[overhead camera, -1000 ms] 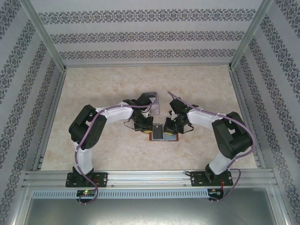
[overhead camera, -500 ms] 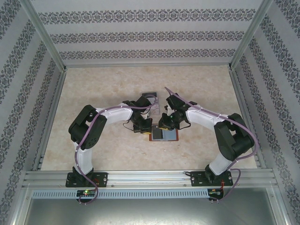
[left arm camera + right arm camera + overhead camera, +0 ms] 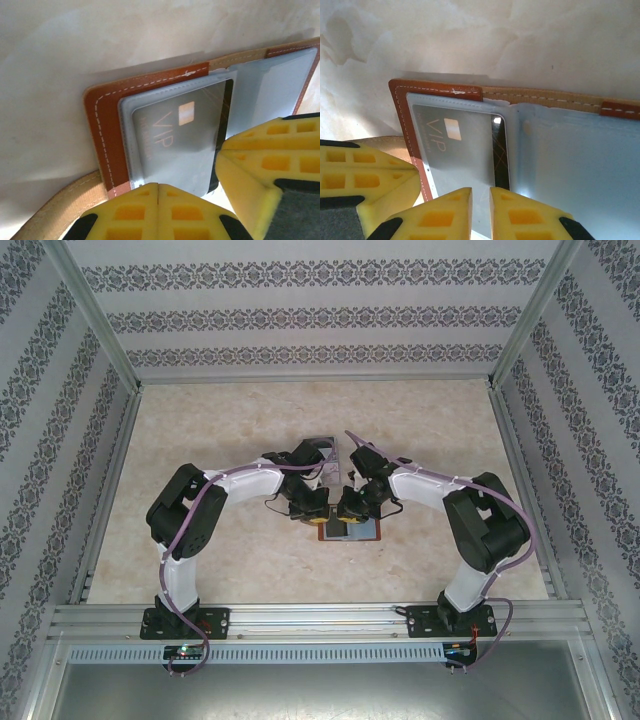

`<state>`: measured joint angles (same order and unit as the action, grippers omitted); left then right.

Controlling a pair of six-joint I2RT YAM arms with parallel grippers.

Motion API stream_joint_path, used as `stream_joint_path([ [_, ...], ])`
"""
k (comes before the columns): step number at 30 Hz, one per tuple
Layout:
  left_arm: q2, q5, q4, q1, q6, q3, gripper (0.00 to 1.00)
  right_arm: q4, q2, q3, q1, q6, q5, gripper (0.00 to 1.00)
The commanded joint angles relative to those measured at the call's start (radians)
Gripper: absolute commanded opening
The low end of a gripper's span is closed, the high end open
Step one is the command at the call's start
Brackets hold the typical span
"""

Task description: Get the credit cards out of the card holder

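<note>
- Card holder (image 3: 366, 531) spread open and flat on table (image 3: 230, 420), mid-front, between both grippers.
- Grey VIP credit card (image 3: 170, 142) tucked in left blue-grey pocket (image 3: 127, 145), dark card edge (image 3: 500, 150) showing behind it.
- Left gripper (image 3: 158, 189) pressed fully closed, empty, tips at that pocket's near edge.
- Right gripper (image 3: 480, 195) parted by a narrow slit, tips over same card's near edge, nothing pinched.

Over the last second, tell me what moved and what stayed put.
The right arm swung left, bringing the right fingers, narrowly apart, over the VIP card in the card holder, close beside the left fingers. Nothing was visibly taken hold of or let go. The left fingers stayed shut at the holder's edge, the holder stayed open on the table, and the card is still in its pocket.
</note>
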<state>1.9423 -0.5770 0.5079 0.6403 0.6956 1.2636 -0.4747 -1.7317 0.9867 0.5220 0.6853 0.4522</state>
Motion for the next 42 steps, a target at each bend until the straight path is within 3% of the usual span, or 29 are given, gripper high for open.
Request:
stream_joint_path([
  [1,0.026,-0.024,-0.032,0.005,0.014,0.006,0.0,0.0,-0.017,0.016,0.014,0.005,-0.013,0.18],
  [19,0.024,0.059,0.072,0.004,-0.035,-0.003,0.0,-0.11,0.01,0.046,0.015,-0.035,-0.116,0.19],
  [29,0.023,0.059,0.069,0.004,-0.034,-0.004,0.0,0.022,0.001,0.021,0.017,0.003,0.025,0.18],
  [42,0.018,0.061,0.07,0.004,-0.034,-0.009,0.0,-0.057,-0.048,0.016,0.018,-0.033,-0.114,0.17],
])
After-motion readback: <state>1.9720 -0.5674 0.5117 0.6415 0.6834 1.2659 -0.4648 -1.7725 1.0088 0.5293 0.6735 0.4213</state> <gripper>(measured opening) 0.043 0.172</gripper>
